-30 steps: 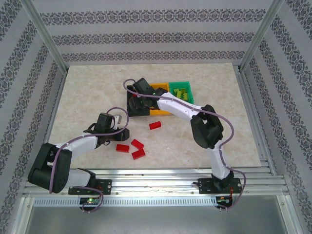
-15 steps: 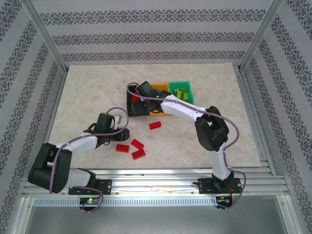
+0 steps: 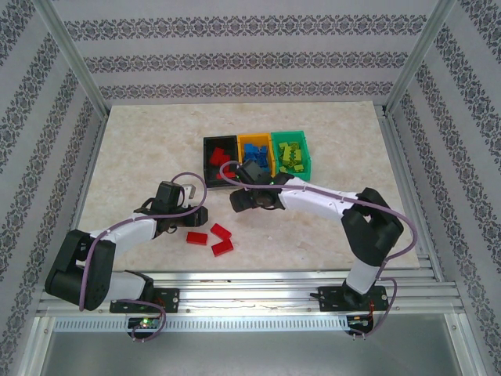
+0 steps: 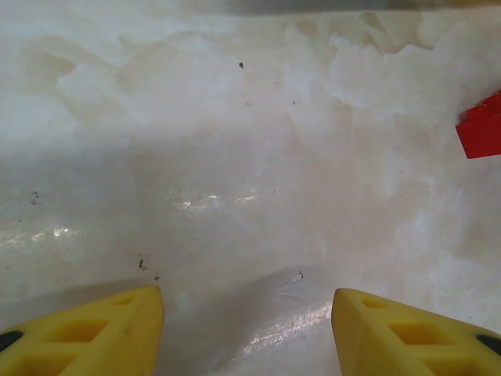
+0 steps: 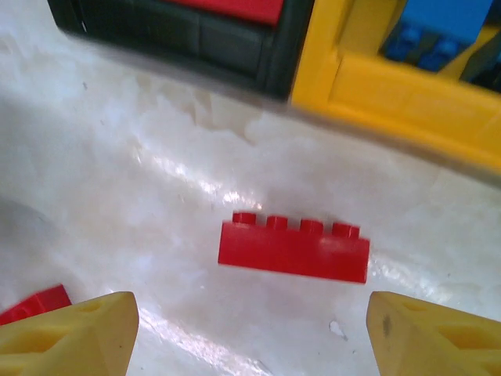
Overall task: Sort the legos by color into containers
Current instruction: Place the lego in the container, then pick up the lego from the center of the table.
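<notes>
Three containers stand in a row at the back: a black bin [image 3: 210, 147] with red legos, an orange-yellow bin [image 3: 268, 150] with blue ones, a green bin [image 3: 308, 153] with yellow-green ones. My right gripper [image 3: 244, 200] hangs open just in front of them. Its wrist view shows a red brick [image 5: 293, 249] lying on the table just ahead of the open right gripper [image 5: 252, 329], with the black bin [image 5: 196, 35] and orange-yellow bin [image 5: 407, 78] behind. My left gripper [image 3: 189, 219] is open over bare table; nothing sits between the jaws of the left gripper [image 4: 246, 329].
Three loose red bricks [image 3: 196, 237], [image 3: 221, 232], [image 3: 223, 247] lie near the left gripper. One red brick [image 4: 481, 125] pokes in at the right edge of the left wrist view. The marble tabletop [image 3: 141, 149] is walled by patterned panels and metal posts.
My right gripper has drawn back from above the black bin and come down over the lone red brick, jaws spread wider. The left arm has stayed still.
</notes>
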`<action>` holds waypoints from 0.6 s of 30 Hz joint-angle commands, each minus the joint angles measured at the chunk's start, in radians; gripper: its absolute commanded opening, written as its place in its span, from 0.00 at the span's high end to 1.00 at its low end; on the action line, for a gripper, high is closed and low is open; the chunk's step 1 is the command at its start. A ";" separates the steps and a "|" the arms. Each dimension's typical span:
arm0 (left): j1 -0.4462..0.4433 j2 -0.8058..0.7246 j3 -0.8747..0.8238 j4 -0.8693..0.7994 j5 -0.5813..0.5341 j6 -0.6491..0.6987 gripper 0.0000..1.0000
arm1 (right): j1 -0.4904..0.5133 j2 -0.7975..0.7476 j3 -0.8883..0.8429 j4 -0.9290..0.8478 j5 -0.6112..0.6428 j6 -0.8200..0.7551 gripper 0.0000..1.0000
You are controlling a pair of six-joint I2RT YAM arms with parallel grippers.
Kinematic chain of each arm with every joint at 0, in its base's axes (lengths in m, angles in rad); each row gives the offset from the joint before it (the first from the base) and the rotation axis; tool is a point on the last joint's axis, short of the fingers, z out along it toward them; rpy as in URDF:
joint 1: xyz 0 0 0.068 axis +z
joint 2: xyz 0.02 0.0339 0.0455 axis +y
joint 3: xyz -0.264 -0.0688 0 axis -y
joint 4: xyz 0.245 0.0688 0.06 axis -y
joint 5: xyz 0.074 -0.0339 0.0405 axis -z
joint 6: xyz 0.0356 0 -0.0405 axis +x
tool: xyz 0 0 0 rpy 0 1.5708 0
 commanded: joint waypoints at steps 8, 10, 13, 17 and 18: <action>0.011 -0.008 0.013 0.033 0.011 -0.006 0.41 | 0.017 0.062 -0.001 0.009 0.063 0.034 0.22; 0.010 -0.008 0.014 0.031 0.011 -0.005 0.41 | 0.015 0.092 0.021 0.000 0.077 0.027 0.22; 0.009 -0.011 0.013 0.031 0.012 -0.005 0.41 | 0.006 0.123 0.037 -0.004 0.086 0.025 0.22; 0.010 -0.010 0.014 0.032 0.013 -0.006 0.41 | -0.006 0.161 0.059 0.002 0.094 0.017 0.22; 0.010 -0.009 0.013 0.031 0.013 -0.006 0.41 | -0.006 0.171 0.066 0.001 0.096 0.015 0.22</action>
